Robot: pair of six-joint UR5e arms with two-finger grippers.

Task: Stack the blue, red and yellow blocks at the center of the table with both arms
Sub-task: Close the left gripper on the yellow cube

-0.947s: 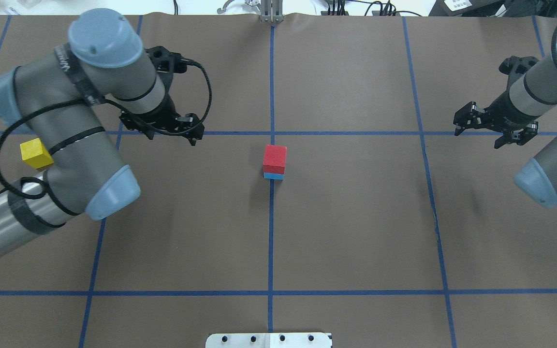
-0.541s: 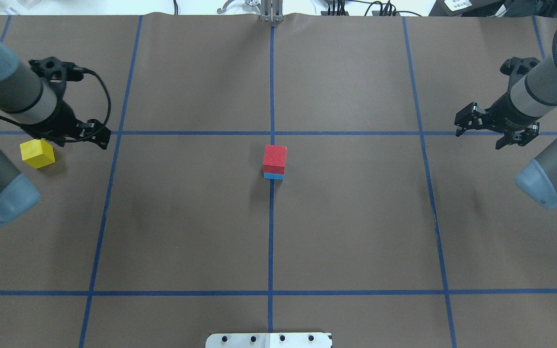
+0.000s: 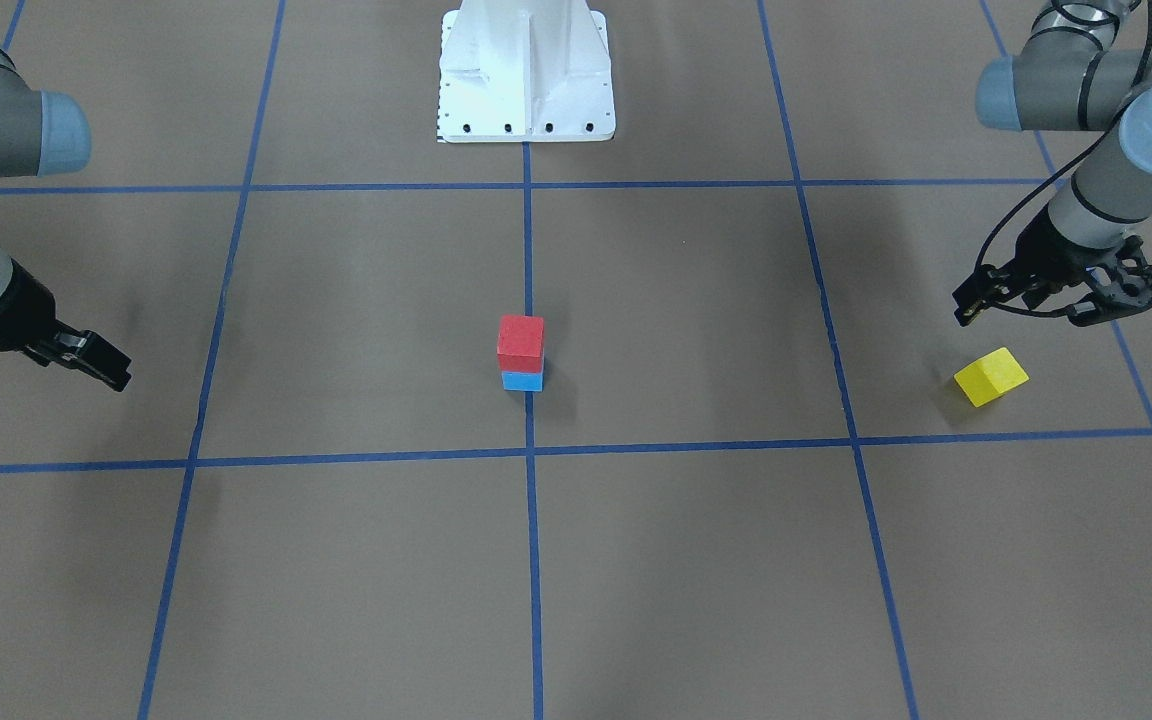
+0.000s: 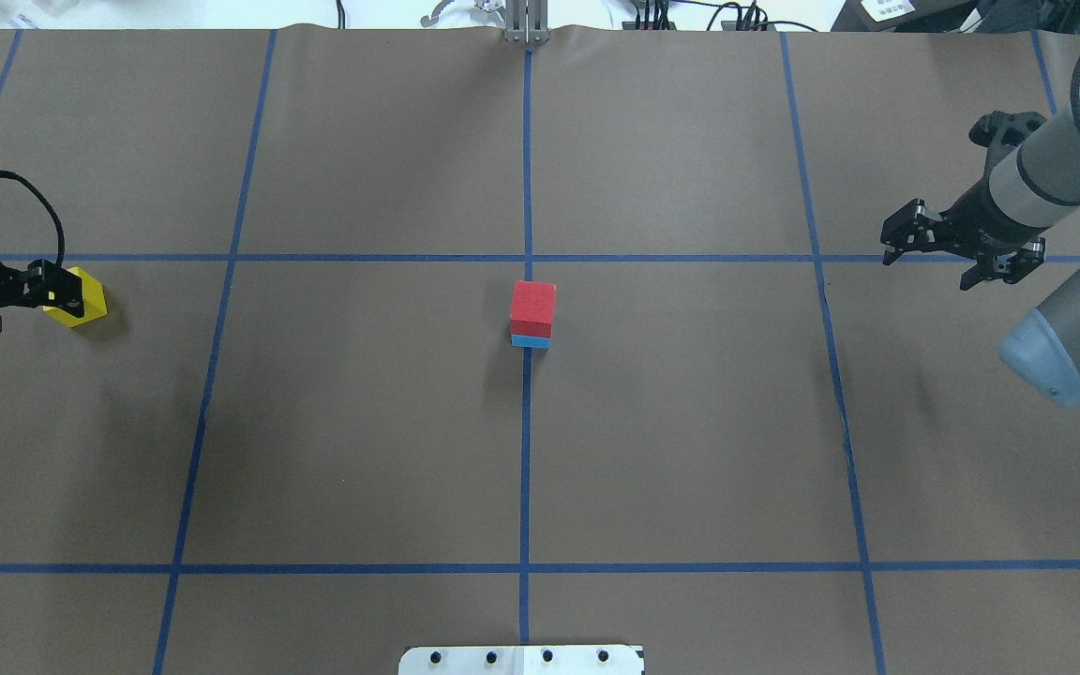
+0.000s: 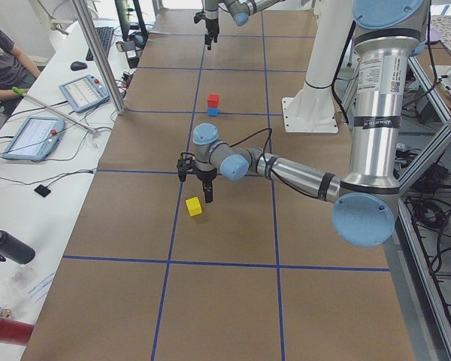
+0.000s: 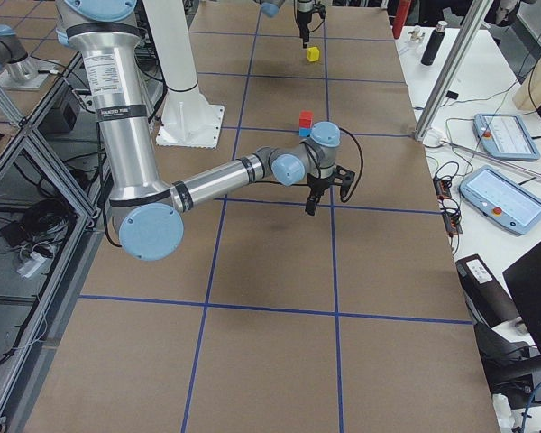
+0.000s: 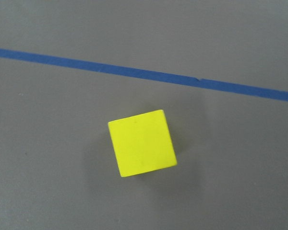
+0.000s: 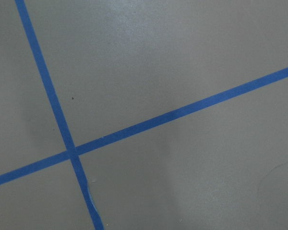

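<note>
A red block (image 4: pixel 532 306) sits on a blue block (image 4: pixel 530 341) at the table's centre; the stack also shows in the front view, red (image 3: pixel 520 342) on blue (image 3: pixel 522 381). A yellow block (image 4: pixel 85 300) lies alone at the far left, tilted to the grid; it also shows in the front view (image 3: pixel 991 377) and fills the middle of the left wrist view (image 7: pixel 142 149). My left gripper (image 4: pixel 15 305) hovers open above it, partly covering it from overhead, and is not touching it (image 3: pixel 1056 300). My right gripper (image 4: pixel 957 258) is open and empty at the far right (image 3: pixel 36 385).
Blue tape lines (image 4: pixel 527 450) divide the brown table into a grid. The white robot base plate (image 3: pixel 526 80) stands at the robot's edge. The right wrist view shows only bare paper and a tape crossing (image 8: pixel 71 152). Tablets (image 5: pixel 83 92) lie on a side bench.
My left arm has swung from left of the stack out to the far left, and its gripper now hangs over the yellow block. The right arm and the stack have not moved.
</note>
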